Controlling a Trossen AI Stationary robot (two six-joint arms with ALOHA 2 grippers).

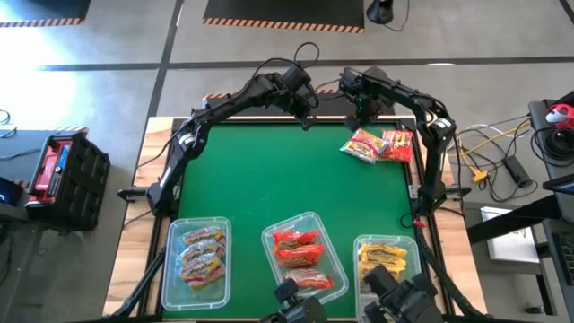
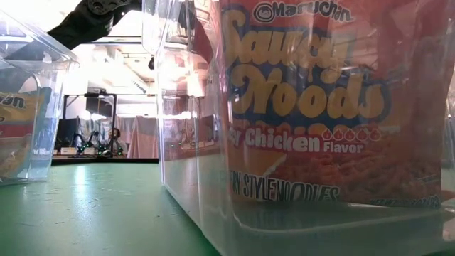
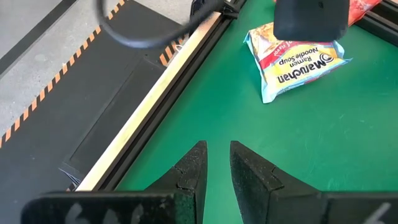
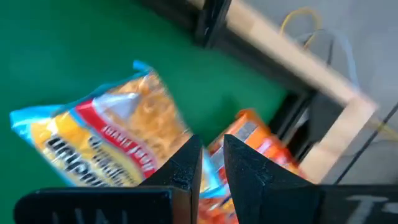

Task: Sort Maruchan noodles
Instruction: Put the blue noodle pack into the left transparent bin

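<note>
Three clear bins are lined along the near edge of the green desk: the left bin holds orange-pink packets, the middle bin red ones, the right bin yellow ones. Packet counts inside each cannot be made out, and the right bin is partly covered by dark hardware. Two loose packets lie at the far right corner: a yellow-and-blue packet and, touching it, an orange packet. The left end effector hangs empty, fingers nearly together, over bare desk. The right end effector hovers above both packets, narrowly parted, gripping nothing.
</note>
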